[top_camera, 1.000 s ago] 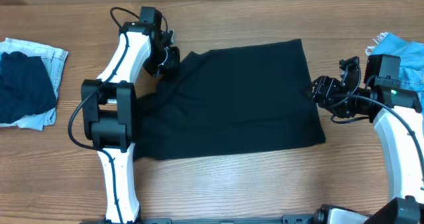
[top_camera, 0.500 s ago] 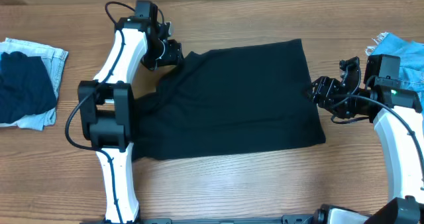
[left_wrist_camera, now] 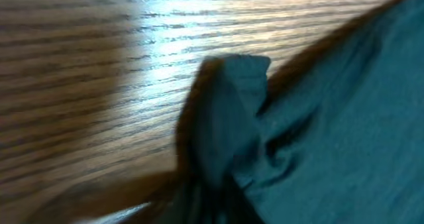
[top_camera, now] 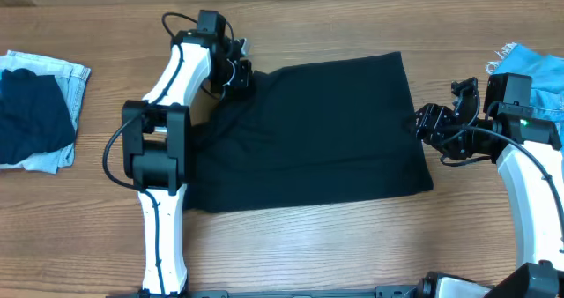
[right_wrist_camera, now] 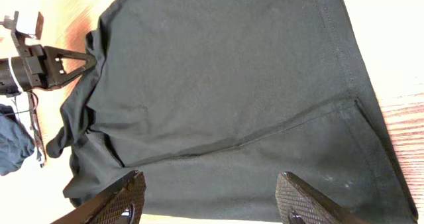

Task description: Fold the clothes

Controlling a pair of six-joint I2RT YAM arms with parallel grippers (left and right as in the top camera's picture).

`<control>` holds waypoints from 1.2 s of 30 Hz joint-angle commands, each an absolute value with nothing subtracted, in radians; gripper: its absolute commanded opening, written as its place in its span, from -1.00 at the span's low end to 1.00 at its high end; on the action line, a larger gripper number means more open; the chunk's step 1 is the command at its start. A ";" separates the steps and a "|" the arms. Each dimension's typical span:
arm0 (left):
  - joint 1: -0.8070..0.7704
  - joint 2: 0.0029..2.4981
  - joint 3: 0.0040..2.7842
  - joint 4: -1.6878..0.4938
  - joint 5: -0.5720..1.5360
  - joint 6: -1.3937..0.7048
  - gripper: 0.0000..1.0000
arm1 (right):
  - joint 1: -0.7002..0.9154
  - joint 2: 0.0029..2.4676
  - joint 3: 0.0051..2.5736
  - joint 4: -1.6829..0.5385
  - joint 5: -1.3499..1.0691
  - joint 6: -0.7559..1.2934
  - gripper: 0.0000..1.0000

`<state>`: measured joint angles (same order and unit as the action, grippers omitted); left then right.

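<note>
The fingers of my right gripper stand wide apart at the bottom of the R wrist view, w/ nothing between them. So it's open & holds nothing. From above, it sits at the right edge of the black cloth, about halfway along that side. I can't tell if it touches the cloth.

The fingers of my left gripper come together to a point in the R wrist view, right at the far left corner of the cloth. The L wrist view is blurry & I can't see the fingers there, but a bit of cloth is bunched up into a little bump next to the bare wood. So that gripper looks closed on the corner.

The black cloth lies spread out, mostly flat, in the middle of the table. It has wrinkles on its left side, & part of it there is hidden behind the L arm.

Far left on the table there's a pile of clothes, dark blue on top of light blue. Far right, by the R arm, there's a light blue cloth.
</note>
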<state>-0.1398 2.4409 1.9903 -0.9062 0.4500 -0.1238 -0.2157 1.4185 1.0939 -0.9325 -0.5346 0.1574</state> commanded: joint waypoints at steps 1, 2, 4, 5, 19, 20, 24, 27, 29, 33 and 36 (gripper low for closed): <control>-0.133 2.441 2.001 -0.912 0.472 -0.120 -0.92 | -0.217 1.416 1.114 -0.929 -0.529 0.156 0.35; -0.129 2.424 2.001 -0.915 0.471 -0.120 -0.92 | -0.217 1.416 1.114 -0.929 -0.529 0.156 0.35; -0.123 2.379 2.003 -0.915 0.437 -0.118 -0.92 | -0.217 1.416 1.114 -0.930 -0.529 0.156 0.35; -0.121 2.366 2.006 -0.915 0.421 -0.116 -0.92 | -0.217 1.416 1.114 -0.929 -0.529 0.156 0.35; -0.084 2.288 2.091 -0.860 0.329 -0.090 -0.38 | -0.217 1.416 1.114 -0.929 -0.528 0.156 0.35; -0.085 2.288 2.091 -0.860 0.328 -0.089 -0.32 | -0.217 1.416 1.114 -0.929 -0.528 0.156 0.35; -0.085 2.288 2.091 -0.863 0.322 -0.089 -0.30 | -0.217 1.416 1.114 -0.929 -0.524 0.156 0.35; -0.084 2.288 2.091 -0.875 0.319 -0.089 -0.30 | -0.217 1.416 1.114 -0.924 -0.524 0.156 0.36; -0.087 2.289 2.090 -0.901 0.278 -0.076 -0.24 | -0.217 1.416 1.114 -0.921 -0.524 0.156 0.36; -0.084 2.293 2.072 -0.952 0.162 -0.071 0.09 | -0.217 1.416 1.114 -0.923 -0.524 0.156 0.36; -0.076 2.305 2.070 -0.940 0.189 -0.076 0.11 | -0.217 1.416 1.114 -0.922 -0.524 0.156 0.36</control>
<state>-0.0834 2.3131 2.0712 -0.9497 0.2184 -0.0906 -0.2157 1.4185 1.0939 -0.9276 -0.5312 0.1574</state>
